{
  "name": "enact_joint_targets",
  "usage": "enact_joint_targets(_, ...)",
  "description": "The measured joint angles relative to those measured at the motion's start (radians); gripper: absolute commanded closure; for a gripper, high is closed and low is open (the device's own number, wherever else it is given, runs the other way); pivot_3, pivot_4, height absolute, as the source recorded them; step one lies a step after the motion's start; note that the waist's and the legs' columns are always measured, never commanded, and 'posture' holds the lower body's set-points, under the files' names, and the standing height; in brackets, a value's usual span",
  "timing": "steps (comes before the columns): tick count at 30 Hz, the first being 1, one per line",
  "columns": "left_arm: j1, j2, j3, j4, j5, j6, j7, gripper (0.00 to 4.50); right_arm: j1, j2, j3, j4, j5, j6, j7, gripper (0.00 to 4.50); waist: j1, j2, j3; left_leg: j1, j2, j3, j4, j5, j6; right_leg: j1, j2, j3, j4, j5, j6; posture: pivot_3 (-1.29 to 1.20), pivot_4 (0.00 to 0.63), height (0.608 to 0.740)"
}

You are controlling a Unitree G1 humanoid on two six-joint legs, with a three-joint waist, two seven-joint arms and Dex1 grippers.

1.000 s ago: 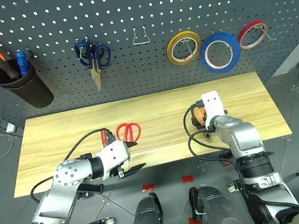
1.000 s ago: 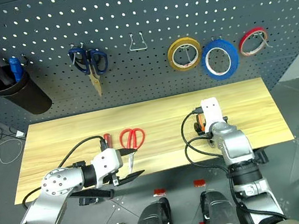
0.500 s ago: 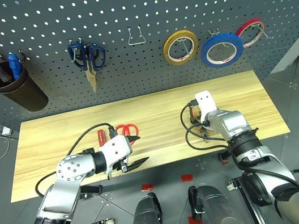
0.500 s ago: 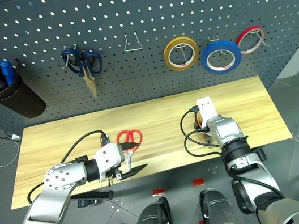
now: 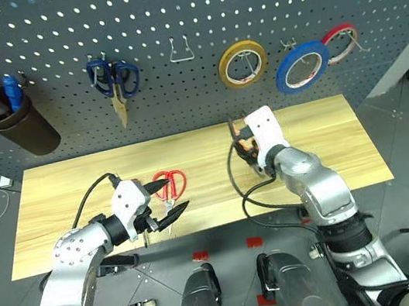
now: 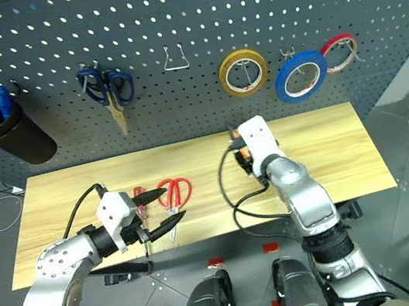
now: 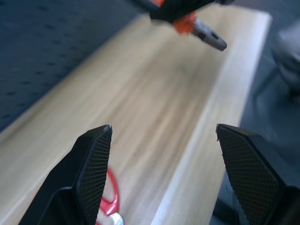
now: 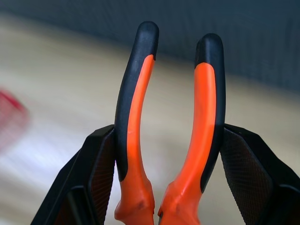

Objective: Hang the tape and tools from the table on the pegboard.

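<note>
Right gripper [image 8: 161, 154] is closed on the orange-and-black pliers [image 8: 171, 117], held by the handles above the table [image 5: 328, 140], handle ends directed toward the pegboard [image 5: 165, 10]. An empty hook [image 5: 182, 49] is seen up and to the left of the pliers. Left gripper [image 7: 161, 173] is held wide open and empty, just beside the red-handled scissors [image 5: 168, 184].

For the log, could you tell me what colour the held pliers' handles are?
Orange with black outer edges, clearest in the right wrist view.
</note>
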Motion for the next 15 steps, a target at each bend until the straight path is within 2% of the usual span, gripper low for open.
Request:
enact_joint_targets(3,0.010,-0.019,0.061,-0.068,-0.066,0.096,0.077,0.75,-0.089,0.029,0.053,-0.022,-0.032,-0.134,-0.024,1.49,0.007,0.000,0.000,0.000,-0.001,-0.001,0.001,0.000,-0.001,0.001,0.000,0.000,0.000,-0.001,0.004,0.06,0.267,0.740)
enact_joint_targets(6,-0.010,-0.028,0.115,-0.127,-0.127,0.208,0.160,0.75,-0.234,0.070,0.032,0.058,-0.036,-0.300,-0.064,1.49,0.021,-0.001,-0.001,0.000,-0.001,-0.002,0.002,0.001,-0.001,0.001,0.000,-0.001,0.000,0.000,0.004,0.08,0.266,0.740)
enact_joint_targets(8,-0.048,-0.025,0.134,-0.153,-0.152,0.271,0.205,0.75,-0.334,0.080,0.016,0.130,-0.042,-0.407,-0.086,1.49,0.033,-0.002,-0.001,0.000,-0.001,-0.003,0.002,0.001,-0.002,0.002,0.000,-0.003,0.000,0.002,0.000,0.09,0.266,0.740)
enact_joint_targets(15,-0.225,-0.021,0.136,-0.159,-0.157,0.395,0.312,0.75,-0.593,0.057,-0.050,0.509,-0.072,-0.719,-0.167,1.49,0.054,-0.002,-0.001,0.000,-0.002,-0.004,0.002,0.002,-0.003,0.004,0.000,-0.004,-0.001,0.002,-0.001,0.11,0.272,0.740)
